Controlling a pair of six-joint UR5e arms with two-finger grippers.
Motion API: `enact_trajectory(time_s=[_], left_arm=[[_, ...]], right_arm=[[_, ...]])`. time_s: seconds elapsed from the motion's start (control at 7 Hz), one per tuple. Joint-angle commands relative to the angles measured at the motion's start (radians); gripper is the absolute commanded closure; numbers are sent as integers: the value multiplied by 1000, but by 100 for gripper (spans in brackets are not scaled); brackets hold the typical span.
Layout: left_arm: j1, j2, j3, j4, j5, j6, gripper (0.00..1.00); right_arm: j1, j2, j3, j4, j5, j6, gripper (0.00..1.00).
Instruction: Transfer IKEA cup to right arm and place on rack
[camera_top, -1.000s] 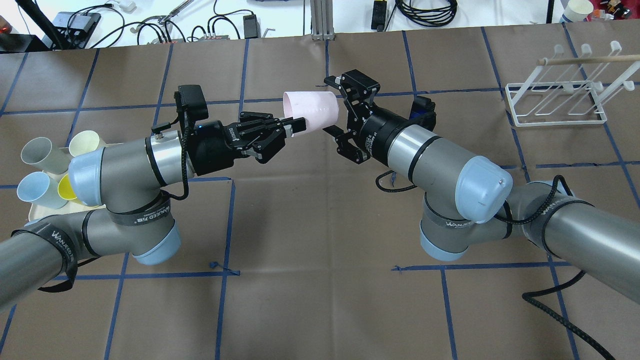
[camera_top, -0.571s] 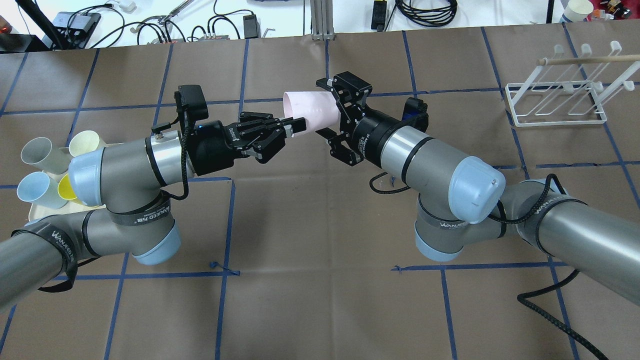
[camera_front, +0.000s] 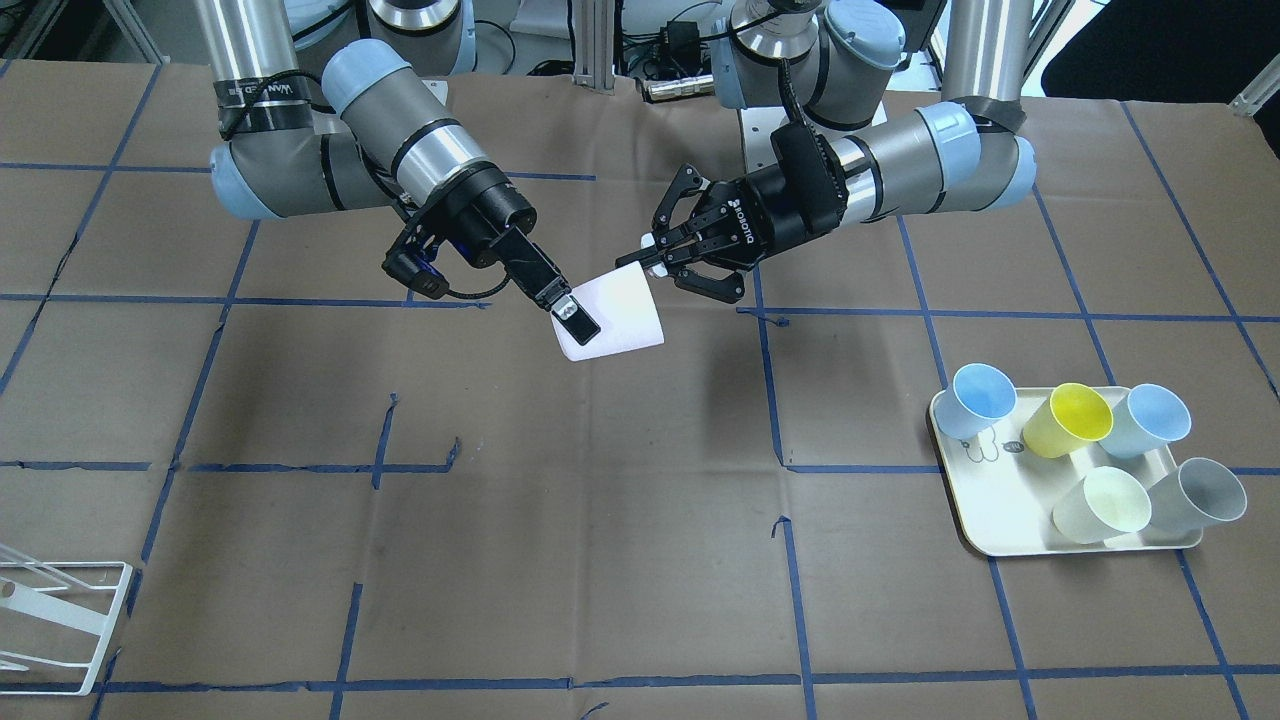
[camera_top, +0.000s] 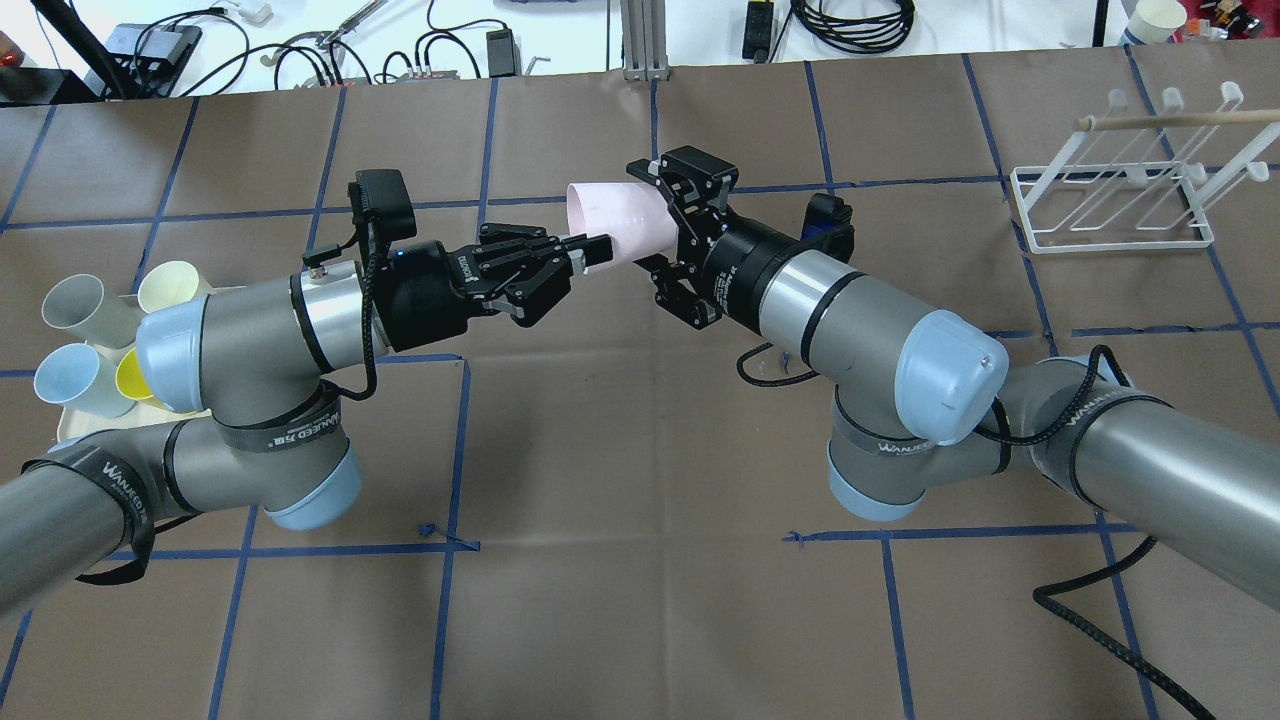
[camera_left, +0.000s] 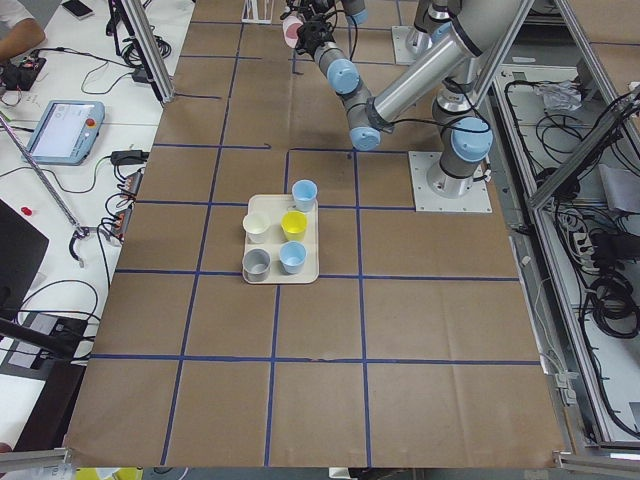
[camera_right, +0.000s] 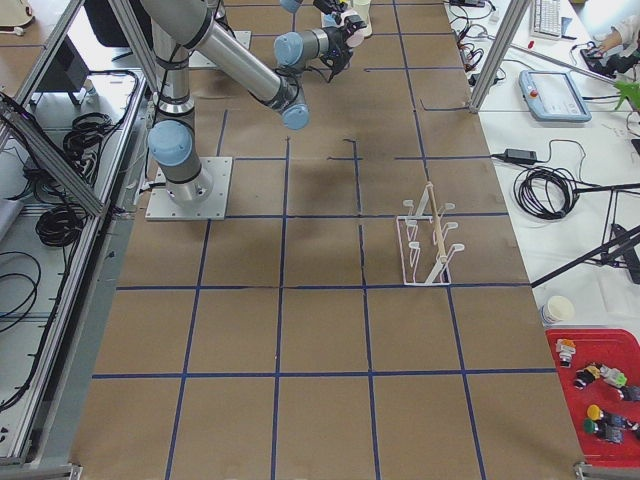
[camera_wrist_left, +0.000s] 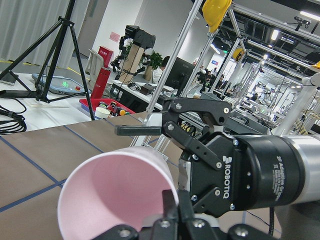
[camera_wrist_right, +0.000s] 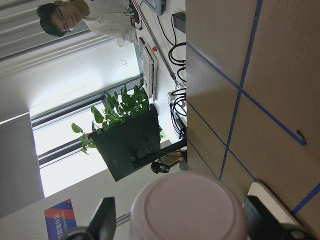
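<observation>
IKEA cup (camera_top: 622, 222) hangs in the air over the middle of the surface (camera_top: 640, 450), lying on its side between my two arms. Its long axis runs roughly along the line from one end effector to the other, with the open mouth toward the left end effector (camera_top: 590, 250) and the closed base toward the right end effector (camera_top: 648, 228). The left one is pinched narrow on the rim, one finger inside the mouth and one outside. The right one is spread wide, its jaws straddling the base end. From the right wrist view I see a gap on each side of the round base, so I judge nothing is gripped there yet. The cup is pale pink, smooth and matte, plastic by the look, thin-walled and tapering to a flat base, so a squeeze there would land on a slight cone. The rack (camera_top: 1112, 210), thin white wire with slanted rods, sits well apart on the right arm (camera_top: 860, 310) side
</observation>
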Motion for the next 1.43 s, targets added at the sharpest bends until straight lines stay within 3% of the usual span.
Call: enact_trajectory(time_s=[0.0, 0.29, 0.43, 0.57, 0.71, 1.14, 1.29], left_arm=[[0, 1, 0, 0, 0, 0, 100], [0, 3, 0, 0, 0, -2, 96], [0, 1, 2, -2, 0, -2, 75], [0, 4, 5, 0, 1, -31, 32], [0, 3, 18, 0, 1, -60, 5], [12, 23, 26, -12, 7, -89, 1], [12, 26, 26, -14, 54, -129, 1]], right_arm=[[4, -2, 1, 1, 8, -2, 47], [4, -3, -1, 4, 11, -3, 55], [4, -5, -1, 6, 13, -2, 59], [4, -6, -1, 6, 14, -3, 60], [4, -6, -1, 7, 16, -6, 61], [2, -9, -2, 7, 17, -12, 66], [-7, -11, -4, 7, 19, -24, 67]])
